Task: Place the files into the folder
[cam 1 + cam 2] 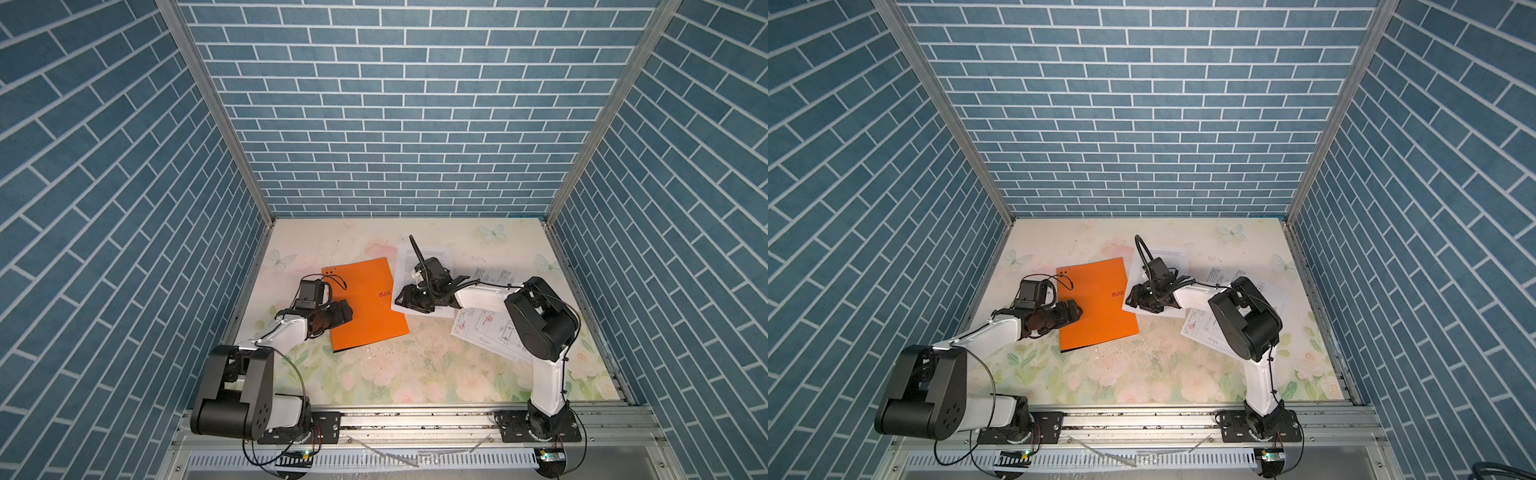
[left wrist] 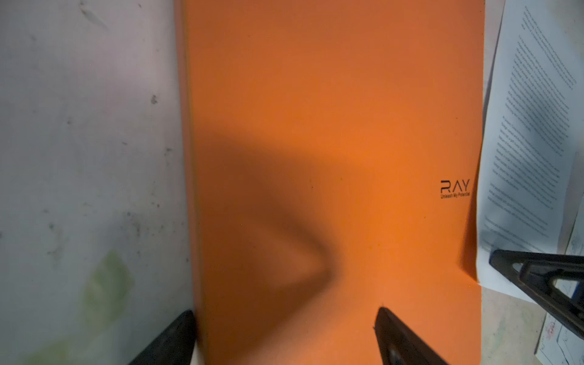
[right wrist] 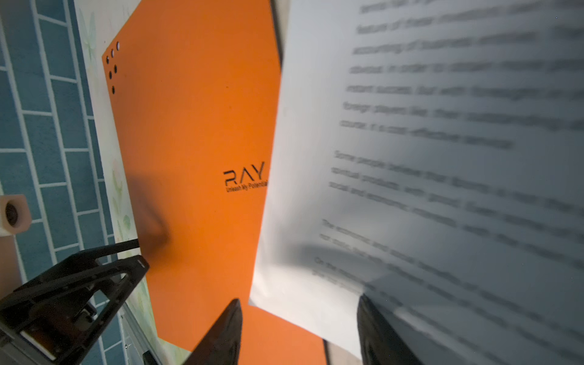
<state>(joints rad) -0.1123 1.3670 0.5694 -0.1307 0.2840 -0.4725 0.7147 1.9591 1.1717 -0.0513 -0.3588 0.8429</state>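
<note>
**Folder** (image 1: 365,305): closed, orange face up, flat on the floral table (image 1: 374,374). In both top views it lies just toward 9 o'clock from the table's middle. Its long axis runs from about 12 o'clock to about 6 o'clock. The logo (image 3: 245,178) reads "RAY", with "Unleash My Potential" in small type beneath. It sits beside the 3 o'clock long edge, and its lettering runs across the short axis. Six small holes (image 3: 112,66) mark the 11 o'clock corner.

**Text sheet** (image 1: 434,254): white, with printed paragraphs, long axis close to 12-to-6. It lies at the folder's 3 o'clock, and its 7 o'clock corner reaches the folder's long edge. The print is too blurred to read with certainty.

**Far drawing sheet** (image 1: 494,275) and **near drawing sheet** (image 1: 476,331): black line work with red marks, labels too small to read. They lie at the text sheet's 3 and 5 o'clock, partly beneath my right arm.

**Left gripper** (image 2: 284,335): my jaws stand wide apart and hold nothing. One finger (image 2: 177,341) is over the table, just past the folder's 9 o'clock long edge. The other finger is over the orange cover.

**Right gripper** (image 3: 300,333): my jaws stand moderately apart with nothing pinched. They straddle the text sheet's 7 o'clock corner, one finger (image 3: 221,335) over the folder and the other over the sheet. I cannot tell whether either touches.
</note>
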